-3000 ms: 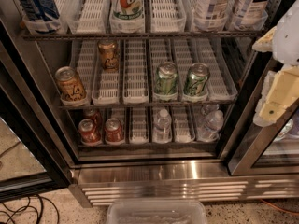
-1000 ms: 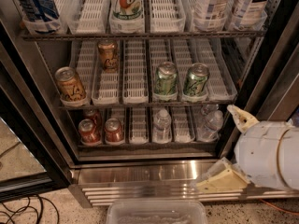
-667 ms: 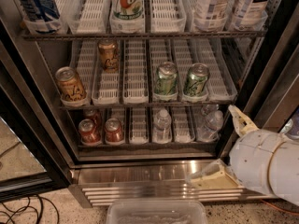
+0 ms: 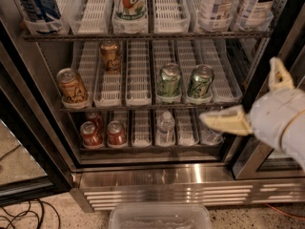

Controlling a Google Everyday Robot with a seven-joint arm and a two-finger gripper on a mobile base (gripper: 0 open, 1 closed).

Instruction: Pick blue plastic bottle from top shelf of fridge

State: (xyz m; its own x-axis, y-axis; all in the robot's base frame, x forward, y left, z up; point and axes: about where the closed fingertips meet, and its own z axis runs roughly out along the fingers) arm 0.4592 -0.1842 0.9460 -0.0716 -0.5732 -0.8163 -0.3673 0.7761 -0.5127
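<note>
The blue plastic bottle [image 4: 214,3] stands in a white lane tray at the right of the top shelf [image 4: 143,35]. Only its lower part with the pale blue label shows; the cap is out of view. The fridge [image 4: 167,175] stands open, its ribbed steel grille along the base. My gripper [image 4: 238,90] is at the right, in front of the fridge's right frame, level with the middle and lower racks. It is below and to the right of the bottle and well apart from it. Its cream fingers [image 4: 224,120] are spread open and empty.
The top shelf also holds a dark-blue-labelled bottle [image 4: 35,4], a white-labelled bottle with a red and green logo [image 4: 129,1] and a tea bottle [image 4: 255,1]. Cans [image 4: 169,80] fill the middle rack. Red cans [image 4: 90,133] and water bottles [image 4: 165,128] fill the lower rack. A clear bin [image 4: 159,216] lies on the floor.
My gripper has risen from in front of the base grille to the level of the lower and middle racks. Nothing in the fridge has moved.
</note>
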